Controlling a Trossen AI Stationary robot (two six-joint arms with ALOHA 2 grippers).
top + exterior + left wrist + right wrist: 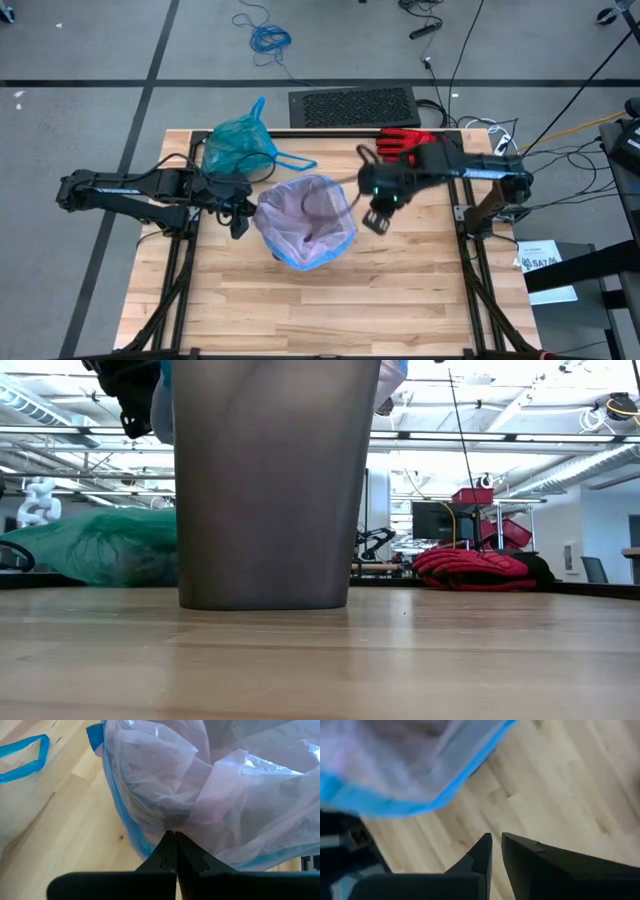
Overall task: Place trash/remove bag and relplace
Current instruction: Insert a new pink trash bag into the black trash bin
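We see a wooden table [300, 310] with a dark bin [265, 490] standing near its middle, slightly toward the far side. A pale pink bag [305, 215] with a blue edge lines the bin and folds over its rim; nothing shows inside it but the loose plastic.

The teal bag [238, 146] lies bunched on the table at the far left corner, just beyond the bin, its blue ties [290, 160] trailing right toward the table's middle. We spot no loose trash on the table.

The near half of the table is bare wood, with open room on both sides of the bin.

Left gripper [174, 837] sits at the bin's left rim, fingers pressed together with a fold of the pink bag pinched at their tips.

Right gripper [496, 840] hangs just off the bin's right rim, above the wood, its fingers nearly together with only a thin gap and nothing between them.

A red and black glove [405, 142] lies at the far right, behind the right arm. A black mat [353, 106] lies on the floor beyond the far edge.
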